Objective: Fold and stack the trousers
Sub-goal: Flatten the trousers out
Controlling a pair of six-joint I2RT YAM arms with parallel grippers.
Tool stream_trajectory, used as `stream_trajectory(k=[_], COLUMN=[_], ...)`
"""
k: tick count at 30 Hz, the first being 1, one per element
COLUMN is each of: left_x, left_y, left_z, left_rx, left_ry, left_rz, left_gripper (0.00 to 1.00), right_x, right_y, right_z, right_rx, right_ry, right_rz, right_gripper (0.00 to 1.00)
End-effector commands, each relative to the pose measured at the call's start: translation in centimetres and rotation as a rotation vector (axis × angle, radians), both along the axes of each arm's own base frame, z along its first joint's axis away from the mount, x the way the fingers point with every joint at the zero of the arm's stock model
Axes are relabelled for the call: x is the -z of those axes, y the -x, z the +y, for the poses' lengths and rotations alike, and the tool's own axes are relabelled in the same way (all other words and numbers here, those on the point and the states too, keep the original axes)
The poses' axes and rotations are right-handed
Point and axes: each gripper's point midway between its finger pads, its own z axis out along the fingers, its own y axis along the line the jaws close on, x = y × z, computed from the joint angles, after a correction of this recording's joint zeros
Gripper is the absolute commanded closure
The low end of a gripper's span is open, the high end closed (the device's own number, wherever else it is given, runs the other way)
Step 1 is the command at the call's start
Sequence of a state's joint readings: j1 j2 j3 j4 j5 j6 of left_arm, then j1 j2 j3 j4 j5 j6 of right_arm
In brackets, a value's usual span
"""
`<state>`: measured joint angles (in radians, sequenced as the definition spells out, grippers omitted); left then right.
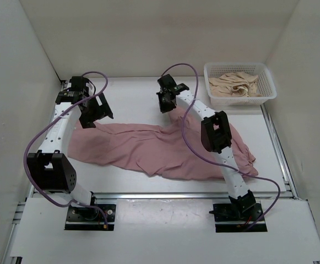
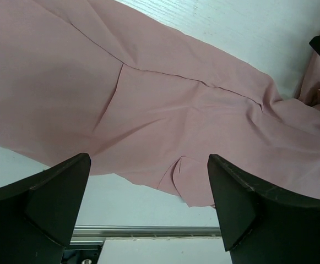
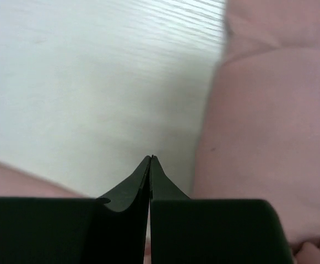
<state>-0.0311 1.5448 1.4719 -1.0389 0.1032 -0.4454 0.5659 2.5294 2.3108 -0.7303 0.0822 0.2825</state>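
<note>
The dusty-pink trousers (image 1: 148, 146) lie crumpled across the middle of the table, one end at the left and a bunched end at the right front. My left gripper (image 1: 95, 113) hovers open over their left end; in the left wrist view its jaws (image 2: 148, 159) stand wide apart above the fabric's (image 2: 176, 110) near edge, empty. My right gripper (image 1: 166, 103) is at the trousers' far edge, where the cloth rises to a point. In the right wrist view its tips (image 3: 151, 158) are pressed together over bare table, with pink fabric (image 3: 270, 121) beside them and none showing between them.
A white mesh basket (image 1: 267, 82) with beige cloth (image 1: 234, 85) in it stands at the back right corner. White walls close in the table on the left, back and right. A metal rail (image 1: 165, 195) runs along the near edge by the arm bases.
</note>
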Motion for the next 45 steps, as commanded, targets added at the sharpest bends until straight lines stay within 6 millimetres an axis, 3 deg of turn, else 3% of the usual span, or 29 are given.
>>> stream_trajectory(k=[1, 5, 6, 8, 10, 14, 20, 24, 26, 30, 31, 35, 37, 39, 40, 42, 43, 45], left_x=[-0.8, -1.2, -1.2, -0.9, -1.2, -1.2, -0.9, -0.6, -0.6, -0.3, -0.3, -0.3, -0.3, -0.3, -0.3, -0.1, 0.4, 1.1], left_y=[0.0, -0.2, -0.2, 0.0, 0.1, 0.1, -0.2, -0.3, -0.3, -0.4, -0.4, -0.3, -0.3, -0.3, -0.3, -0.4, -0.5, -0.5], left_z=[0.0, 0.5, 0.5, 0.3, 0.4, 0.4, 0.4, 0.4, 0.4, 0.4, 0.4, 0.2, 0.2, 0.2, 0.2, 0.4, 0.4, 0.7], left_rx=[0.001, -0.013, -0.013, -0.008, -0.008, 0.000, 0.000, 0.000, 0.000, 0.000, 0.000, 0.005, 0.005, 0.005, 0.005, 0.000, 0.000, 0.000], left_ry=[-0.006, -0.013, -0.013, -0.006, -0.005, -0.010, -0.010, -0.010, -0.010, -0.011, -0.011, -0.003, -0.003, -0.003, -0.003, -0.010, -0.011, -0.016], left_rz=[-0.032, -0.051, -0.051, -0.041, -0.052, -0.053, -0.044, -0.035, -0.035, -0.026, -0.026, -0.025, -0.025, -0.025, -0.025, -0.027, -0.014, 0.007], left_gripper=[0.00, 0.00, 0.00, 0.00, 0.00, 0.00, 0.00, 0.00, 0.00, 0.00, 0.00, 0.00, 0.00, 0.00, 0.00, 0.00, 0.00, 0.00], right_x=[-11.9, -13.6, -13.3, -11.7, -9.5, -5.4, 0.3, 2.3, 3.2, 4.7, 4.7, 3.8, 1.5, -0.7, -3.6, -7.1, -12.0, -15.8], right_y=[-0.1, 0.4, 0.2, -0.4, -0.7, -1.6, -1.1, -0.5, -0.3, 0.2, 0.2, -0.3, -0.5, -0.7, -0.9, -0.5, -0.5, 1.6], right_z=[2.8, 3.0, 2.6, 0.2, -1.3, -4.3, -4.9, -5.4, -5.8, -6.4, -6.4, -5.9, -5.0, -3.8, -2.2, -0.1, 1.7, 4.8], right_rx=[-0.085, -0.080, -0.055, 0.035, 0.080, 0.150, 0.130, 0.130, 0.133, 0.134, 0.134, 0.124, 0.113, 0.093, 0.037, -0.034, -0.070, -0.207], right_ry=[-0.187, -0.201, -0.181, -0.064, 0.031, 0.168, 0.225, 0.259, 0.281, 0.309, 0.309, 0.285, 0.231, 0.162, 0.069, -0.035, -0.128, -0.216], right_rz=[-0.182, -0.201, -0.195, -0.196, -0.173, -0.132, -0.033, -0.001, 0.011, 0.033, 0.033, 0.012, -0.010, -0.033, -0.072, -0.129, -0.222, -0.283], right_gripper=[1.00, 1.00, 0.91, 0.44, 0.27, 0.25, 0.21, 0.22, 0.26, 0.51, 0.63, 0.88, 1.00, 1.00, 1.00, 1.00, 1.00, 1.00])
